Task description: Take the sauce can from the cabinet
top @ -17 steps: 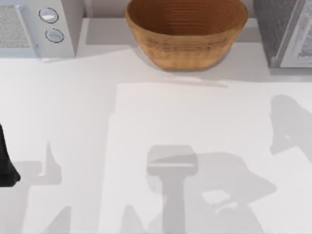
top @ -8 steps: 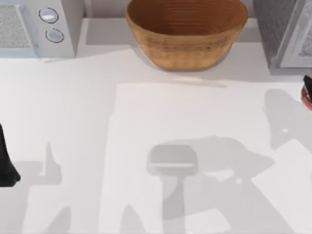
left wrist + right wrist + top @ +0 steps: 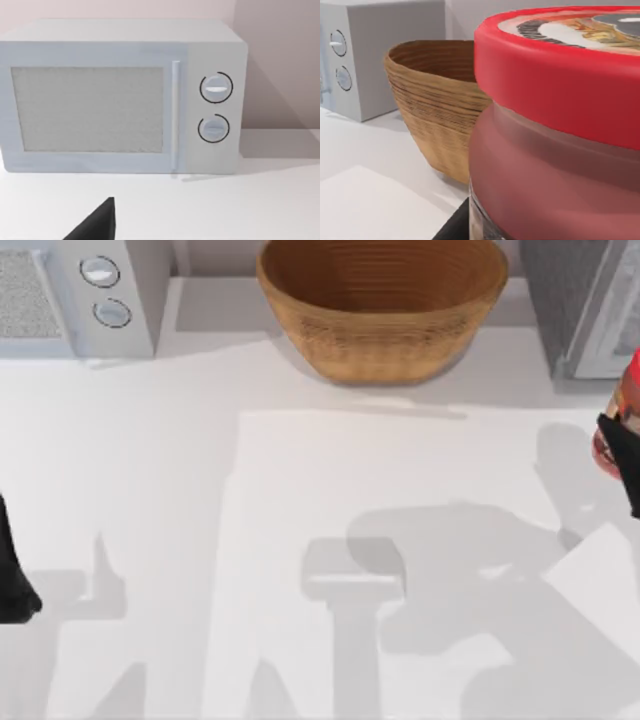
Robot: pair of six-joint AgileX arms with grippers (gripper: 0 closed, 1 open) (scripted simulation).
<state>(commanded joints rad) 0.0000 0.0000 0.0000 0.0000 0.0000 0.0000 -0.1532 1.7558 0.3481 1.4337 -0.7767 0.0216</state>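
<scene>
top view: right tool [image 3: 622, 455] grips sauce can [image 3: 632, 390] beside wicker basket [image 3: 380, 345].

A wicker basket [image 3: 382, 305] sits at the back centre of the white worktop [image 3: 150, 490], w/ a white microwave [image 3: 75, 295] at the back left, well apart from it. Microwave has 2 round dials [image 3: 216, 88] beside its door handle [image 3: 175, 115]; a grey cabinet [image 3: 585, 305] stands at the back right.

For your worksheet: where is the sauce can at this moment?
The sauce can is at the top view's right edge, beside the right gripper, below the cabinet and right of the wicker basket.
</scene>
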